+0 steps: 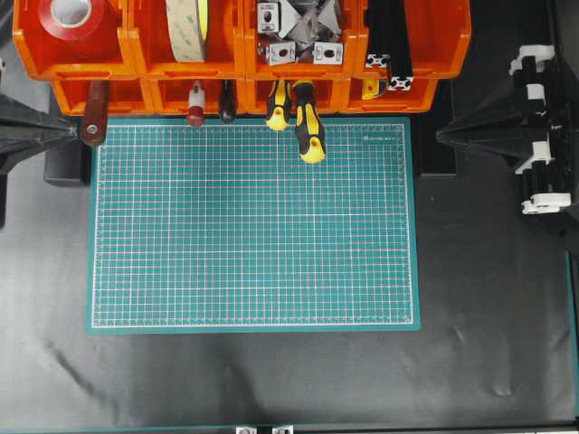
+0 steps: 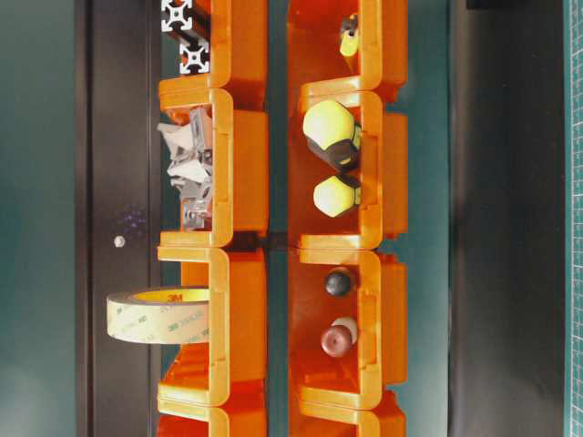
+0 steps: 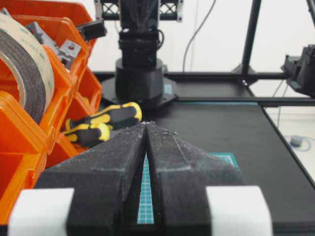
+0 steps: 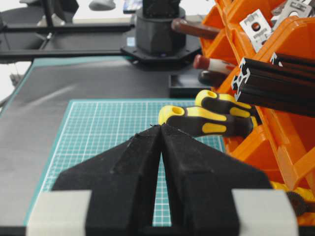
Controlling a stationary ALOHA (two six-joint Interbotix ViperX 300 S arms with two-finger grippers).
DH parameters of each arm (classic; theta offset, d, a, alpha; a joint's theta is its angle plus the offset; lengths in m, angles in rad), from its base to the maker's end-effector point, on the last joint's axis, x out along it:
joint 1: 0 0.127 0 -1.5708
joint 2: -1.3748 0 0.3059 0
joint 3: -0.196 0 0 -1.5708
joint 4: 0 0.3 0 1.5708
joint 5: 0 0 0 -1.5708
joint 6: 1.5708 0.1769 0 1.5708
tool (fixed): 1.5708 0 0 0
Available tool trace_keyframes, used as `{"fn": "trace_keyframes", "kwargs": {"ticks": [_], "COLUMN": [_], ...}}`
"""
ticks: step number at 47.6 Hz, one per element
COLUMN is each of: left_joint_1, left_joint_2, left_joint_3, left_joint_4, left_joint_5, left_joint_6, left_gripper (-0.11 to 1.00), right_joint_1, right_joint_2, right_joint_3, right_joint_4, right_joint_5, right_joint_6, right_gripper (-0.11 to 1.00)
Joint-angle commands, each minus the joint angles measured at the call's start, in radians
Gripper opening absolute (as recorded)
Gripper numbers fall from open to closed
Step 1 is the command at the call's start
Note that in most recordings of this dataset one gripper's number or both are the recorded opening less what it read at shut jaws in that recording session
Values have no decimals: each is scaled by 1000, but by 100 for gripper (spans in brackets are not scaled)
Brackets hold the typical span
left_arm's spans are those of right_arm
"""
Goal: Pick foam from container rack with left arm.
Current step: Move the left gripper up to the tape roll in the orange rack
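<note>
We saw both grippers parked at the desk's (image 1: pixel 271 380) sides. The left gripper (image 3: pixel 146 125) had its jaws pressed together, empty, tips just left of the green cutting mat (image 1: pixel 253 226); the right gripper (image 4: pixel 160 129) matched it, closed on nothing. Along the far edge stood the container rack (image 1: pixel 240 50), yellow-and-black screwdriver handles (image 1: pixel 309 127) sticking out over the mat. The foam (image 1: pixel 186 27) stood on edge in an upper bin, beside the red tape roll (image 1: pixel 77 18), its hole facing sideways along the rack.
</note>
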Motion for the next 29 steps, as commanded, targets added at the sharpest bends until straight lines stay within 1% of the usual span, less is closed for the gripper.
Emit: {"fn": "trace_keyframes", "kwargs": {"ticks": [1,2,5,8,11,14,17,18,24,27,28,29], "left_joint_1": [-5,-5,-5,-5,-5,-3,0,3,21,49,67,83], "left_joint_2": [0,-3,-9,-12,-9,-5,12,23,77,101,114,120], "left_joint_3": [-54,-64,-101,-152,-199,-253,-307,-333,-431,-469,-486,-497], "left_joint_4": [55,55,55,55,55,55,55,55,55,55,55,55], "left_joint_5": [31,44,94,155,210,264,319,342,422,460,479,491], "left_joint_6": [-31,-38,-61,-97,-143,-212,-295,-341,-541,-649,-701,-738], "left_gripper": [5,5,2,0,0,0,0,0,0,0,0,0], "right_joint_1": [2,2,0,2,2,2,2,2,0,0,2,2], "right_joint_2": [3,-3,-20,-37,-55,-71,-81,-83,-87,-84,-84,-84], "right_joint_3": [-28,-26,-26,-29,-31,-31,-32,-34,-37,-35,-35,-35], "right_joint_4": [3,3,3,3,3,3,5,5,5,6,6,6], "right_joint_5": [-20,-21,-20,-15,-12,-6,3,6,23,32,37,40], "right_joint_6": [8,6,8,8,8,14,21,26,51,64,67,71], "right_gripper": [2,2,9,1,0,0,0,0,0,0,0,0]}}
